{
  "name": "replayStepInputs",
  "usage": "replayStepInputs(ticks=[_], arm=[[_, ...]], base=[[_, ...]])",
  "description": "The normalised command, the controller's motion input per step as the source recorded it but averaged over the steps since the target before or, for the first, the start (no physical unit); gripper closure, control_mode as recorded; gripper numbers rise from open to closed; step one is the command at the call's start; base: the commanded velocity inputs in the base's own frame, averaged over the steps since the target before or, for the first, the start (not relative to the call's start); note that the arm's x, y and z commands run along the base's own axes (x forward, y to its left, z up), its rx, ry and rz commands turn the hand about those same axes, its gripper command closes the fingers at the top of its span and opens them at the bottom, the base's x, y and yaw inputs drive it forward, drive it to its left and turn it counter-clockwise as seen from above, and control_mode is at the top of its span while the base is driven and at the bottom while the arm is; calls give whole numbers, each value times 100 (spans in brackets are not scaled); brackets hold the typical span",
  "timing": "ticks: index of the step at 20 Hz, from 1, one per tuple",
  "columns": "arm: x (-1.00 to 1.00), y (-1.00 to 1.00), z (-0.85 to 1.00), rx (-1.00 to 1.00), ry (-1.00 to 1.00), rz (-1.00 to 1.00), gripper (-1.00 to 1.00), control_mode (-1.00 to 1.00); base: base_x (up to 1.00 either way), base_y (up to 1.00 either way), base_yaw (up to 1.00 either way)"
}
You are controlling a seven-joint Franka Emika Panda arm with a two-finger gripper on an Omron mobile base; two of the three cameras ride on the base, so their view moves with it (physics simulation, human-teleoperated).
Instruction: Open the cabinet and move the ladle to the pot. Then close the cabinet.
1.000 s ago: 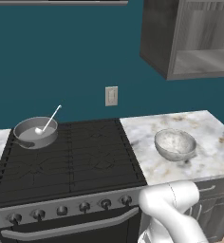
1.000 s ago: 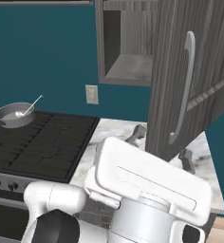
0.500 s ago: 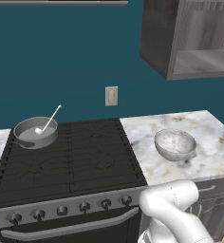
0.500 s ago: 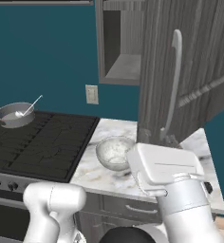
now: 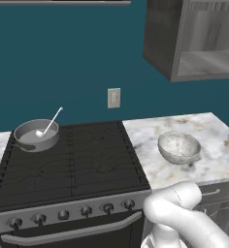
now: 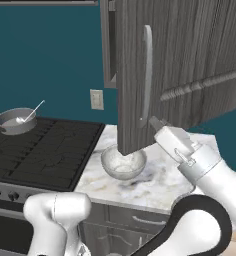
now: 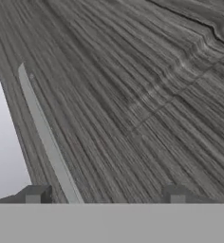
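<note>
Closing stage. The ladle [image 5: 47, 127] already rests in the pot [image 5: 36, 136], so only the cabinet [image 6: 190, 65] door remains. The gripper [image 7: 104, 197], jaws spread and grasping nothing, faces the door panel; its silver bar handle [image 7: 47, 142] lies between the fingertips, nearer one, apparently for pushing shut. No readable writing

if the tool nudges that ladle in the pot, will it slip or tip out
Probably it slips: the ladle looks smooth, silvery metal, its bowl resting inside the pot with its thin handle leaning over the rim. It seems stiff and light, so a nudge would likely pivot it along the rim. The shallow wall may let it tip out.
</note>
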Motion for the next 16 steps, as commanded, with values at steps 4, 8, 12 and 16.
replayStepInputs(ticks=[4, 8, 12, 16], arm=[[100, 44, 0, 0, 0, 32, -100, -100], [100, 77, 0, -1, 0, 13, -100, -100], [91, 99, 0, -12, -11, -3, -100, -100], [90, 100, 6, -16, -14, -19, -100, -100]], base=[[0, 0, 0], [0, 0, 0], [0, 0, 0], [0, 0, 0]])
